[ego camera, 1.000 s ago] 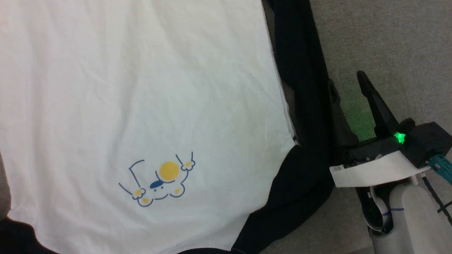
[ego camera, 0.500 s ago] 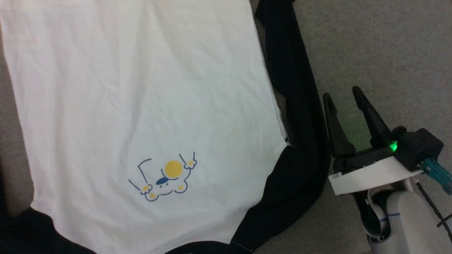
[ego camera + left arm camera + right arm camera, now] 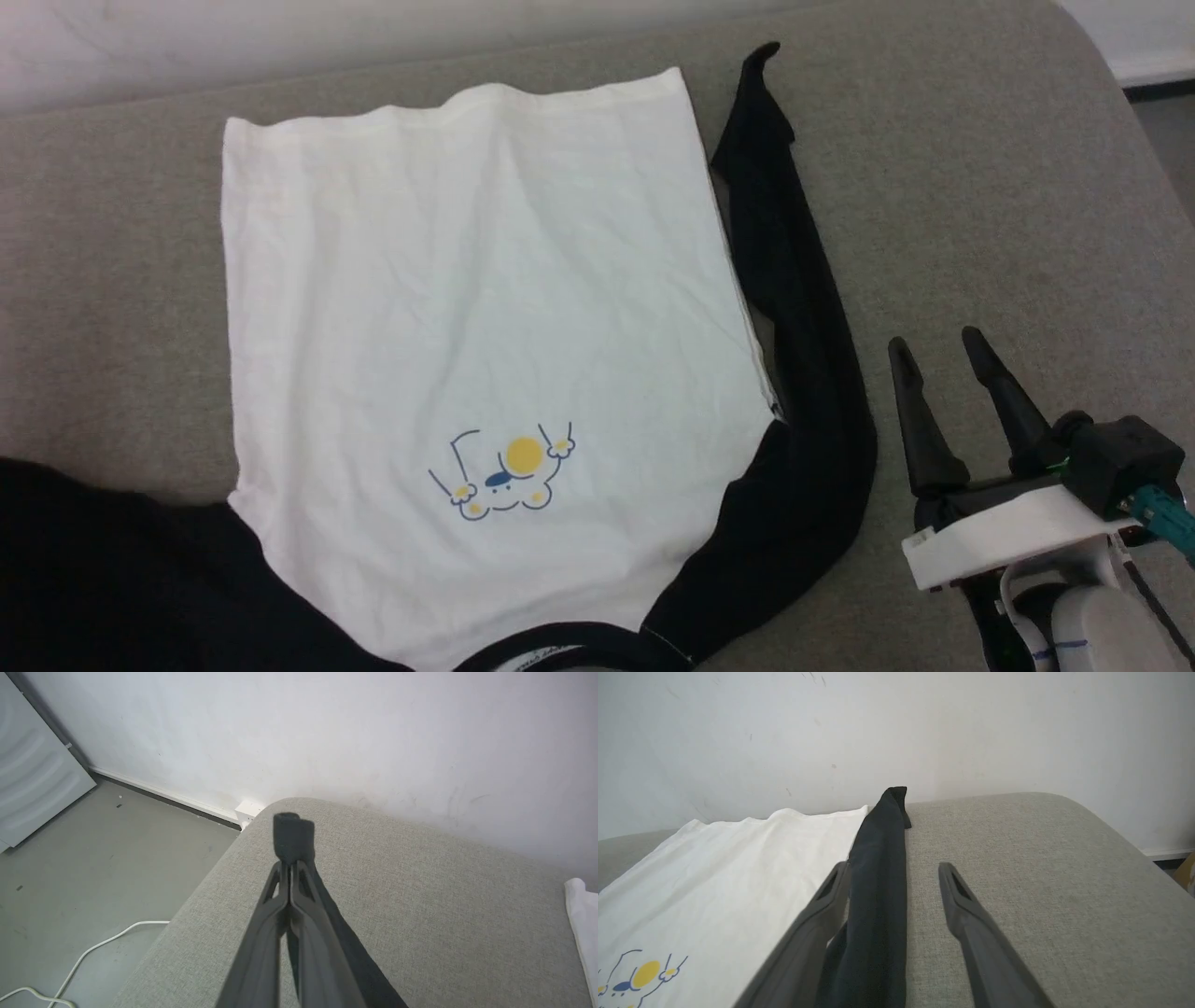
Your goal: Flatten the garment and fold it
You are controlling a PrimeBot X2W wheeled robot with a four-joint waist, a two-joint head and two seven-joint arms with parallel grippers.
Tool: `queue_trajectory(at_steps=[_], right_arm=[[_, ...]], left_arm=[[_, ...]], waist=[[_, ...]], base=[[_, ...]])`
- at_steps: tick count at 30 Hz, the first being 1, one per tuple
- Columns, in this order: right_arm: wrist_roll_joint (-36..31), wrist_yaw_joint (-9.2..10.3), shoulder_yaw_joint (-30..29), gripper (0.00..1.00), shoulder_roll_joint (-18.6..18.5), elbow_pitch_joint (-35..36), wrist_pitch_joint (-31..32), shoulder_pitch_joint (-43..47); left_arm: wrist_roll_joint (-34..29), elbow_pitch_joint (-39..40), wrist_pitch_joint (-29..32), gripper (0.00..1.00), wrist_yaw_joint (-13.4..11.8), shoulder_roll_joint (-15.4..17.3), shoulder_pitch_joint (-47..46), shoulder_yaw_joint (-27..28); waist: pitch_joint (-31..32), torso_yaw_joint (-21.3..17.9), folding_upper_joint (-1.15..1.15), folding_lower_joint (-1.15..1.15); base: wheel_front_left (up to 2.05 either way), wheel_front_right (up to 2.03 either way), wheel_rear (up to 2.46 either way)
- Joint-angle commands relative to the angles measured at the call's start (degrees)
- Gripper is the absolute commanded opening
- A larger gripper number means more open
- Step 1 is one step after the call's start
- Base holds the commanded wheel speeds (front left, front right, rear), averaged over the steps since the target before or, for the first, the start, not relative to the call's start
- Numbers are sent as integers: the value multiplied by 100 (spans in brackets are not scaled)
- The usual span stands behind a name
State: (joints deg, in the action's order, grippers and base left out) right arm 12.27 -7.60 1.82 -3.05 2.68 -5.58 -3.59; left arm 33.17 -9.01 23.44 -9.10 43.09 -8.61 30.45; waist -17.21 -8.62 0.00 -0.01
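No legible text; collar lettering [image 3: 551,653] on the garment [image 3: 467,280] too small.

Matt cloth garment [image 3: 467,280] (coarse-woven cushion [image 3: 980,187])

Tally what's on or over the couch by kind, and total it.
shirt: 1
grippers: 2 (left gripper, right gripper)
Total: 3
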Motion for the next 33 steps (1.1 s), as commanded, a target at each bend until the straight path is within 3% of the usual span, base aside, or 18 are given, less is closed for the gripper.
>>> queue_trajectory(at_steps=[1,5,9,15,20,26,33], right_arm=[[42,11,-11,100,17,39,16,68],[115,11,-1,100,17,54,48,179],[141,11,-18,100,17,41,72,252],[204,11,-48,100,17,41,81,307],[223,11,-89,100,17,63,115,394],[231,11,-73,100,17,104,164,422],[223,11,-9,100,17,160,223,402]], left_arm=[[-15,166,27,0,32,17,191,86],[72,845,132,0,83,-118,509,154],[12,1806,204,0,45,-320,629,-159],[-106,3184,527,0,-16,-642,629,-1167],[-311,3846,587,0,64,-1044,276,-2476],[-659,3652,537,0,200,-1933,-452,-4230],[-898,2592,338,0,506,-2971,-989,-5731]], waist=[[461,383,0,1],[612,521,0,1],[743,634,0,1],[948,633,0,1],[1056,603,0,1],[1076,531,0,1],[1020,343,0,1]], base=[[0,0,0],[0,0,0],[0,0,0],[0,0,0],[0,0,0],[0,0,0],[0,0,0]])
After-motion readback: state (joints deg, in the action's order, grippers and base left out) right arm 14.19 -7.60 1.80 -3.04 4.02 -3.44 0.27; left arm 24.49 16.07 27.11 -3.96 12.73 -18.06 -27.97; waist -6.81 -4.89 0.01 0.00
